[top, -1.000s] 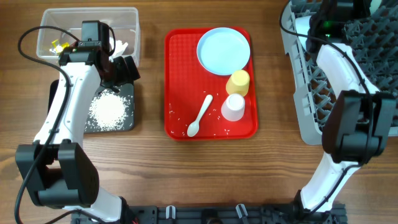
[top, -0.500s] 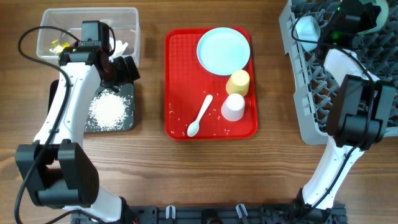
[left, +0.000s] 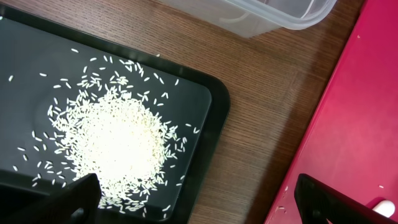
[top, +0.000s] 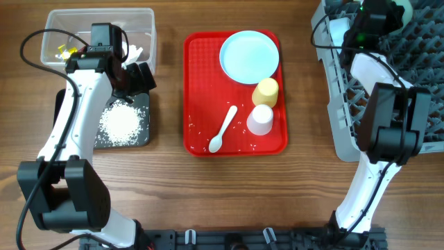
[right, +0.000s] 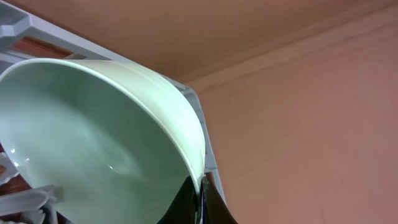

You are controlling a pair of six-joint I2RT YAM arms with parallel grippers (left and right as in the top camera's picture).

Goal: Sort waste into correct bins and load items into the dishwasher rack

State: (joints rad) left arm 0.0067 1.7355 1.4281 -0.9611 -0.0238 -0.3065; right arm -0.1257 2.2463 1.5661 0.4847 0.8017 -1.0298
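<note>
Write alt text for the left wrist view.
Loose white rice grains lie piled in a shallow black tray on a wooden table. A corner of the clear tub shows at top, the red serving tray at right, the open left gripper at bottom.

Legible text, labels, brands, numbers, signs: none showing in any view. Print on candy wrappers (top: 64,50) lying in clear tub (top: 147,28): appearing too small to read.

Wood-grain table (top: 166,194), glossy red plastic tray (top: 201,83), clear plastic tub (top: 142,28)
</note>
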